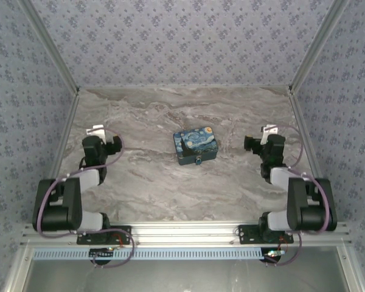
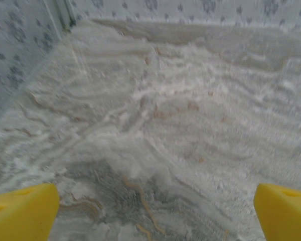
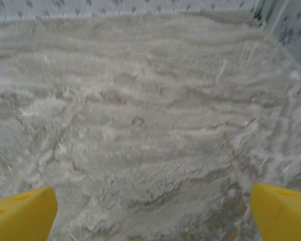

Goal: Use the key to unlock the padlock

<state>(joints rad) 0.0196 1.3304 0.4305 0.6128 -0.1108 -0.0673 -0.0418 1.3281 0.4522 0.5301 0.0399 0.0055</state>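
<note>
Grey-white marble-veined tabletop (image 1: 140, 182): takes up most of the top view, with brownish streaks running across it. Blurred in both wrist views.

Blue-grey floral-print walls (image 1: 182, 36): close the table in at the back and on both sides. Silvery aluminium rails (image 1: 188, 231) along the near edge.

Black-and-white left arm (image 1: 61, 204): folded at near left, wrist reaching toward the far side. Black-and-white right arm (image 1: 307, 204): mirrors it at near right.

Left gripper (image 2: 153, 213): spread wide, with blunt yellow fingertips (image 2: 22, 213) at the two bottom corners of its wrist view. Bare marble between them, nothing held. Hangs above the table.

Right gripper (image 3: 150, 216): likewise spread wide, yellow fingertips (image 3: 20, 216) far apart, nothing between them but marble.

Small rectangular box printed in blue and yellow swirls (image 1: 196, 145): lies flat near the table's centre, slightly turned. Sits between the two arms and well apart from both.

Tiny blue-teal padlock (image 1: 196, 160): sits at the middle of the box's near side, touching it. Reads as a darker teal speck with a faint pale glint, far smaller than the box. Too small to make out the shackle, the keyhole, or whether it is locked. Well apart from both grippers.
</note>
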